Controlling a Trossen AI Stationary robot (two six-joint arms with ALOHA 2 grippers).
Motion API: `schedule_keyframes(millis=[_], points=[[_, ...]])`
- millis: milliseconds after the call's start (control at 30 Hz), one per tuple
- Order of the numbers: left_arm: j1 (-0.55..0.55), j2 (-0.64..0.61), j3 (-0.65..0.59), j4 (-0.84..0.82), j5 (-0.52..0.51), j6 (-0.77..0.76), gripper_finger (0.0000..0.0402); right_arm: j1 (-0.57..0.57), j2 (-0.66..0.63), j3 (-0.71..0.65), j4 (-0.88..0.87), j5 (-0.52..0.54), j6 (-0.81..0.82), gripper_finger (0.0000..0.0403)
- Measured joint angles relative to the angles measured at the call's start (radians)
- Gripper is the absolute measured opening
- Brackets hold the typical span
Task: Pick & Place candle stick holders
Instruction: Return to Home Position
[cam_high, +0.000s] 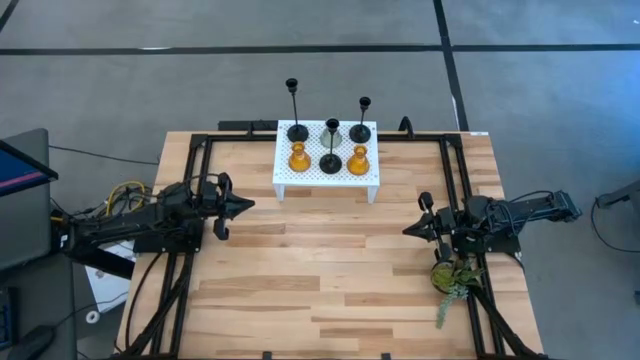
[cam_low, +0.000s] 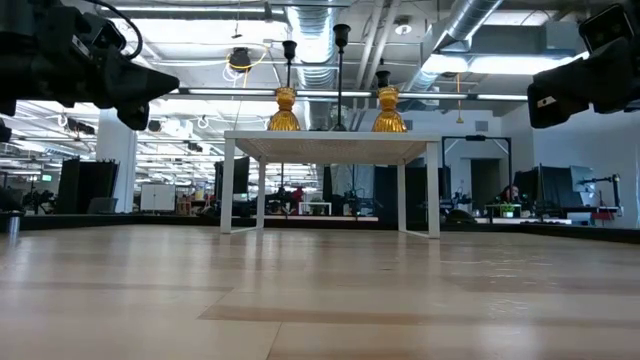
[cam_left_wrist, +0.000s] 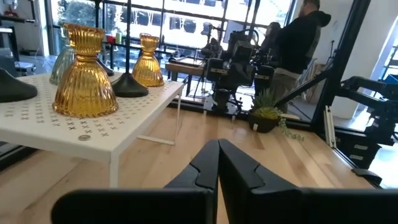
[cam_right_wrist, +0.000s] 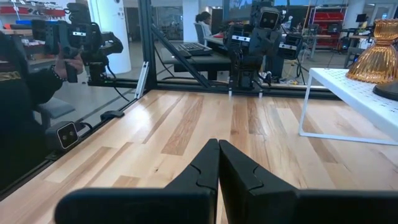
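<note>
Six candle stick holders stand on a white perforated stand (cam_high: 326, 178) at the table's far middle. In the back row are a tall thin black one (cam_high: 294, 110), a clear glass one (cam_high: 331, 132) and a shorter thin black one (cam_high: 362, 115). In the front row are an amber one (cam_high: 299, 157), a tall thin black one (cam_high: 331, 164) and another amber one (cam_high: 358, 160). My left gripper (cam_high: 246, 204) is shut and empty at the left, pointing right. My right gripper (cam_high: 408, 230) is shut and empty at the right, pointing left. Both hover above the table.
A green plant sprig in a small pot (cam_high: 449, 277) lies near the right arm at the table's near right. Black frame rails (cam_high: 190, 170) run along the table's left, right and far edges. A person (cam_left_wrist: 297, 43) stands beyond the table. Another person (cam_right_wrist: 22, 81) shows in the right wrist view.
</note>
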Motion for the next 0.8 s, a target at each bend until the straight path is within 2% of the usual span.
schedule_keyframes(millis=[800], points=[[0.000,0.000,0.000,0.003,0.001,0.005,0.0012,0.000,0.000,0.000,0.000,0.000,0.000,0.0000]])
